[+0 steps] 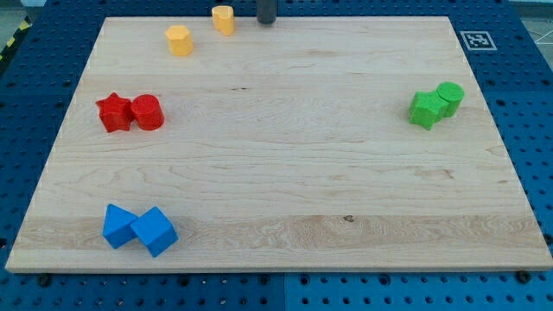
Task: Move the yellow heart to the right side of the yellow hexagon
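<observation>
Camera view, only one: my tip [266, 22] is sitting at the view's top edge of the counter [285, 181], a dark rod end just to the view's right of the upper yellow block, apart from it, not touching as far as I can tell; there is no hand on this rig, only a bare rod, so nothing is opening or closing and nothing is being held. Two yellow blocks are lying near the view's top left: one at [223, 19] and one lower and further left at [179, 40]; shapes are too small to be sure, but I am reading the upper one as the yellow heart and the lower one as the yellow hexagon. On that reading the heart is already sitting up and to the right of the hexagon, near it but with a gap, so the step in hand looks like a short tidy nudge. To do it well I am thinking the tip should be going round above the heart and pushing it down the view until it is level with the hexagon, keeping the push through the block's middle so it is not spinning off, and staying clear of the hexagon. Red star [114, 113] and red cylinder [148, 112], two blue blocks [138, 228] and two green blocks [435, 104] are lying well apart from this, not in the way
</observation>
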